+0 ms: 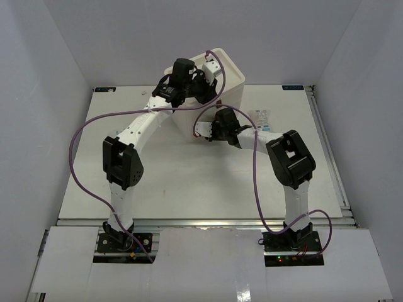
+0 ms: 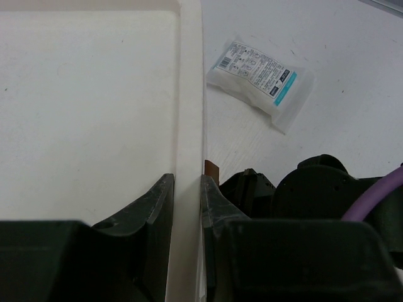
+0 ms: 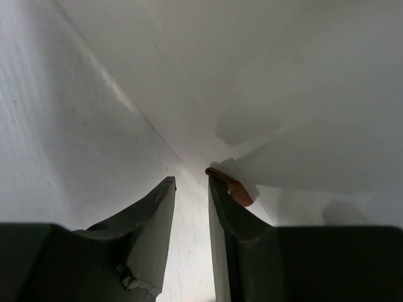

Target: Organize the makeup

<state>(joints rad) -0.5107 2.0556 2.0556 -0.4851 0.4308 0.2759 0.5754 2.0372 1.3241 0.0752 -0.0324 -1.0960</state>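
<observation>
The cream drawer box (image 1: 230, 75) stands tilted at the back of the table. My left gripper (image 1: 204, 85) is at its top, shut on a thin cream wall of the box (image 2: 187, 126). A clear packet printed white and blue (image 2: 261, 78) lies on the table to the right of the box, and it also shows in the top view (image 1: 261, 116). My right gripper (image 1: 204, 131) is low at the box's front. Its jaws (image 3: 192, 182) are slightly apart with nothing between them. A small brown tab (image 3: 232, 187) touches its right finger. The sponges, clear case and bottle are out of view.
The white table (image 1: 189, 182) has a raised metal rail along its right edge (image 1: 327, 151). White walls enclose the left, back and right. My right arm's black wrist (image 2: 315, 189) sits well below the left gripper's fingers.
</observation>
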